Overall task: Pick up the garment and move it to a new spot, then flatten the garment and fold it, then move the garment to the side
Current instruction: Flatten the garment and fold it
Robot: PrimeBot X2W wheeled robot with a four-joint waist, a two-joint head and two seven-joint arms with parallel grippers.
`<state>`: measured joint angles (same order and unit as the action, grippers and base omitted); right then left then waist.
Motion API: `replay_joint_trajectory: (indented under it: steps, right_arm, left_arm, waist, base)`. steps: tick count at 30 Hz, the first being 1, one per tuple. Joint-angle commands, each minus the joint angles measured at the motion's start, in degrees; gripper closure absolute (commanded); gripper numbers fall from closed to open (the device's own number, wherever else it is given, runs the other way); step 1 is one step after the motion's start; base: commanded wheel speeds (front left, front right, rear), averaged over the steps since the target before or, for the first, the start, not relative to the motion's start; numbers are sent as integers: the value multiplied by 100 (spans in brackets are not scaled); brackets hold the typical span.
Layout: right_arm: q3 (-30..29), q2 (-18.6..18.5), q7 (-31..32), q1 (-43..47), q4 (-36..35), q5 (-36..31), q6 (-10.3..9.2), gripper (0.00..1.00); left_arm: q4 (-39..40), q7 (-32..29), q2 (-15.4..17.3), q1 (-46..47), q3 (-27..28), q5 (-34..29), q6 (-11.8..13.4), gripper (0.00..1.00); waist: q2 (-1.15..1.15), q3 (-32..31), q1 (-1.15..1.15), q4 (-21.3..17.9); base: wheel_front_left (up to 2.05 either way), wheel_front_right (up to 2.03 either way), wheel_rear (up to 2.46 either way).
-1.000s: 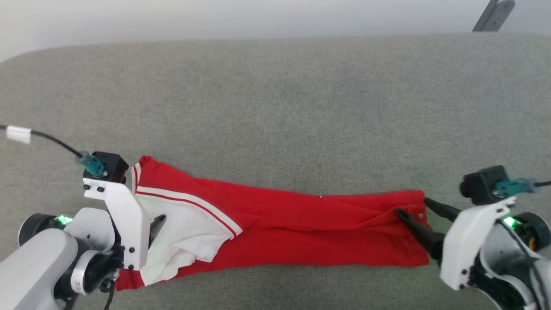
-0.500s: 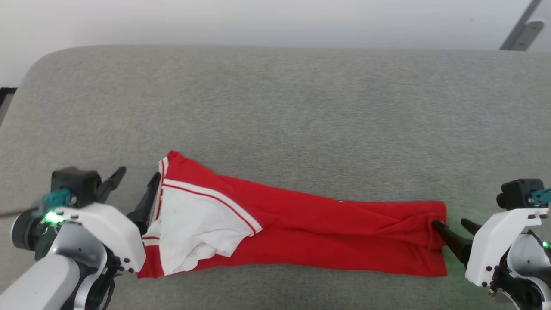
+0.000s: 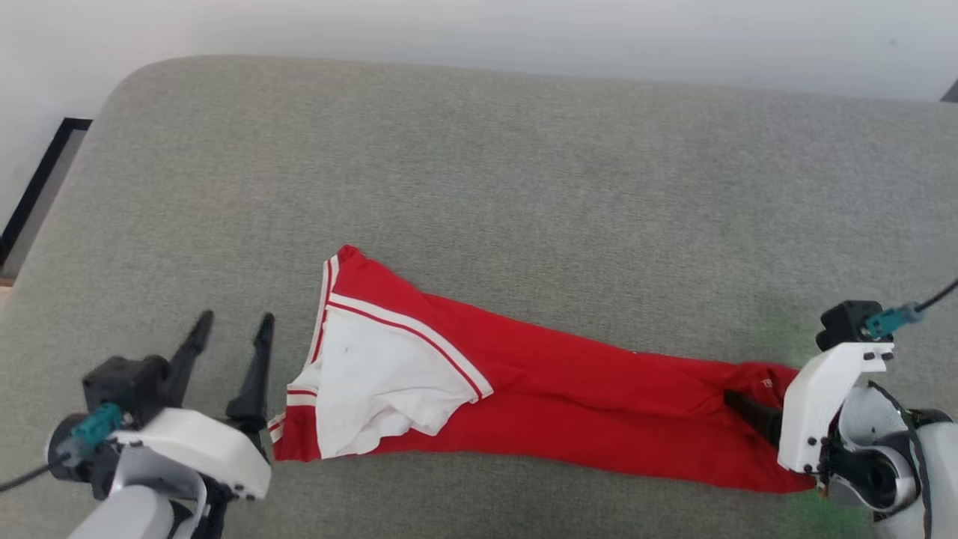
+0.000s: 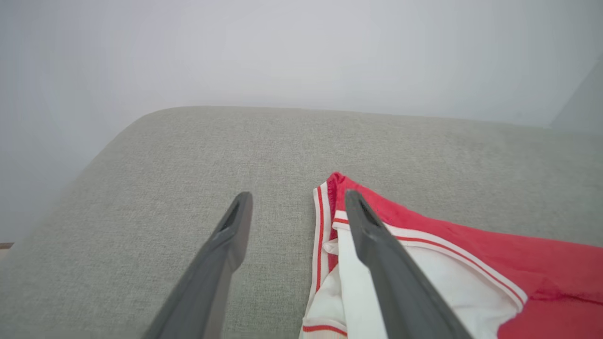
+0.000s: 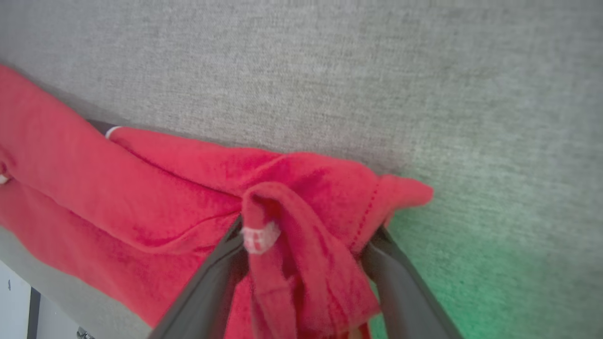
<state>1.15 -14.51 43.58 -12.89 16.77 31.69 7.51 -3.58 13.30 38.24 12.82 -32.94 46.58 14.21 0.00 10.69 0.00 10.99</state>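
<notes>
A pale wall (image 3: pixel 449 30) stands behind a grey padded fabric surface (image 3: pixel 479 187) with a rounded far-left corner. The garment (image 3: pixel 569 397) lies on this surface near its front edge, stretched out long from left to right, its right end sitting a little nearer the robot than its left. It is red. At the left end a flap is turned back, so the white lining (image 3: pixel 374 382) faces up, edged by a white-and-red striped band (image 3: pixel 412 333).

The left gripper (image 3: pixel 233 329) sits just beside the garment's left end, fingers apart and holding nothing. In the left wrist view this gripper (image 4: pixel 297 200) points along the surface (image 4: pixel 188 165), with one finger over bare grey fabric and the other over the striped edge of the garment (image 4: pixel 471 254).

The right gripper (image 3: pixel 748 412) is at the garment's right end, one dark finger lying over the red cloth. In the right wrist view the gripper (image 5: pixel 306 240) has its fingers spread wide, and a bunched fold of the garment (image 5: pixel 141 188) rises between them and touches both. A small white tag (image 5: pixel 256 238) shows on that fold. A green glow (image 5: pixel 471 292) tints the grey fabric (image 5: pixel 377 70) beside the right finger.
</notes>
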Motion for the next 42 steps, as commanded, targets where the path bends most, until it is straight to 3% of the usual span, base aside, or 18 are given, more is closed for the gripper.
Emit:
replay_joint_trajectory:
  steps: [1,6,12,23,31,36,42]
  right_arm:
    - [182,138,96,44,467,36,-2,0]
    - [277,228,175,-38,946,104,-2,0]
    - [341,63,379,6,867,230,-2,0]
    - [-31,-305,991,299,-379,4,-5,0]
    - [-410,-208,1272,492,-1255,-214,-2,0]
    - [-556,-145,1272,506,-1239,-364,-2,0]
    - [-428,-89,1155,355,-737,-298,-2,0]
  left_arm:
    - [-125,101,-84,-119,47,-61,-45,0]
    - [-214,192,-345,-295,291,-163,-228,0]
    - [-101,196,-548,-554,738,-522,-454,0]
    - [78,194,-1056,-1037,1647,-1201,-953,0]
    - [92,194,-1501,-1137,2089,-1666,-1338,0]
    - [40,195,-1749,-1065,2298,-1924,-1590,0]
    - [-35,195,-2016,-986,2523,-2157,-1840,0]
  waist:
    - [0,-27,0,65]
    - [0,-84,0,134]
    - [0,-130,0,99]
    - [0,-140,0,-88]
    - [0,-15,0,-157]
    - [0,47,0,-139]
    - [0,111,0,-92]
  base:
    - [0,0,0]
    - [0,0,0]
    - [0,0,0]
    - [0,0,0]
    - [0,0,0]
    - [0,0,0]
    - [0,0,0]
